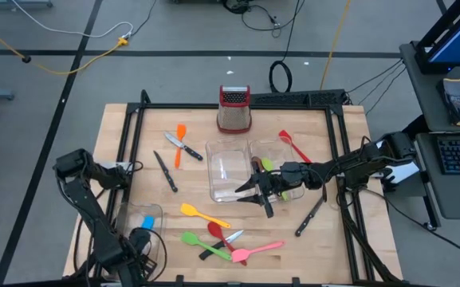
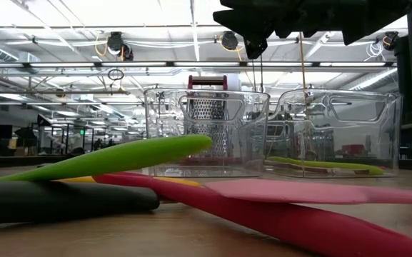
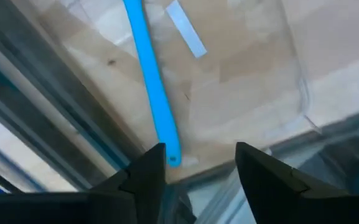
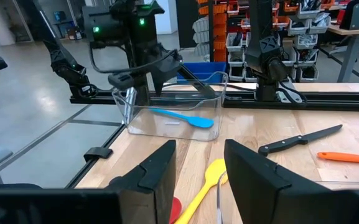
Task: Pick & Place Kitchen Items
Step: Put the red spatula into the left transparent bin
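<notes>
The right hand (image 1: 255,191) hovers with its fingers apart and empty, above the near edge of the two clear plastic rectangular trays (image 1: 228,180) at the middle of the wooden surface (image 1: 325,239). One tray already holds a green plastic utensil (image 2: 327,165). This looks like a reach between placements: the next move calls for choosing a loose item, lowering over its handle and closing.

Nearest candidates lie in a cluster toward the front: a yellow plastic spatula (image 1: 202,214), a green plastic spatula (image 1: 202,243), a red plastic spoon (image 1: 216,232) and a pink plastic spatula (image 1: 257,250). A black-handled steel knife (image 1: 309,218) lies just beside the right arm.

The left hand (image 3: 198,171), fingers open and holding nothing, sits over a third clear tray (image 4: 173,106) at the front left corner, a blue plastic spoon (image 3: 151,74) lying inside.

Further back lie an orange plastic spatula (image 1: 179,143), two more knives, a red spatula (image 1: 292,143) and a boxy metal grater with a red top (image 1: 234,110). Beyond is a workshop with grey floor, cables and shelving.
</notes>
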You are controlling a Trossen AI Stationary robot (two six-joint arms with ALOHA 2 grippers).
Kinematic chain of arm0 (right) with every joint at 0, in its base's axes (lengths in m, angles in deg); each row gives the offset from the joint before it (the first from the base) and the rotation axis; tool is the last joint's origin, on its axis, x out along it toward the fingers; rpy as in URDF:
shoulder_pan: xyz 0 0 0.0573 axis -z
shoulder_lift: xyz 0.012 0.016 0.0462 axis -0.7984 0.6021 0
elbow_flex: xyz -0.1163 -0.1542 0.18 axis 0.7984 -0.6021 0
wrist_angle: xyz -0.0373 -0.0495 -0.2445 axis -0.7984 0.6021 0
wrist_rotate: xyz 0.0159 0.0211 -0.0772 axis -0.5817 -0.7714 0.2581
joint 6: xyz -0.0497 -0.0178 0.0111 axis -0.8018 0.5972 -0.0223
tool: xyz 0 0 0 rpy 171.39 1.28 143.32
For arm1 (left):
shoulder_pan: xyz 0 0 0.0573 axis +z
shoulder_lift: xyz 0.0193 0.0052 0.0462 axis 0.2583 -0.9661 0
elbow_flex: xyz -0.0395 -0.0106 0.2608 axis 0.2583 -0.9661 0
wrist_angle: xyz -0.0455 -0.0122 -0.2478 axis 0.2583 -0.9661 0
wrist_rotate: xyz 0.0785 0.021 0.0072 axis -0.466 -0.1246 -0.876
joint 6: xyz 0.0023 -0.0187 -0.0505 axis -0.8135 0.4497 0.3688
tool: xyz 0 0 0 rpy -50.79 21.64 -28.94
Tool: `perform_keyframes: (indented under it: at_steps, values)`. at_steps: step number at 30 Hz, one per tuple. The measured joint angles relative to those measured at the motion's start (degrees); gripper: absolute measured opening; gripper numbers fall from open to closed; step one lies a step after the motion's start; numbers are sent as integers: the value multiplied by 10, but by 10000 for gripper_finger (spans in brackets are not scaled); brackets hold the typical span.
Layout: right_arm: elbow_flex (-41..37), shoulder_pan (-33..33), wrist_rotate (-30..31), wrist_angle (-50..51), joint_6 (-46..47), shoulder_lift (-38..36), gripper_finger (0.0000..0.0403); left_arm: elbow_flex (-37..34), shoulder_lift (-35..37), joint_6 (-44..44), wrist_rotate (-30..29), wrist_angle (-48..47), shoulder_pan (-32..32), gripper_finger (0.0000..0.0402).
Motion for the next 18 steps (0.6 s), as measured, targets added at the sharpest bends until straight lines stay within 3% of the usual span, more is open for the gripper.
perform_keyframes:
  at_steps: [4, 9, 18]
  values:
    - [0, 0, -1, 5, 0, 0, 129, 0, 36, 11, -22, -10, -6, 208]
    - [0, 0, -3, 18, -1, 0, 128, 5, 83, 49, -110, -44, -23, 209]
    - [0, -5, -185, 39, -12, 0, 126, 5, 130, -14, -238, -80, -27, 209]
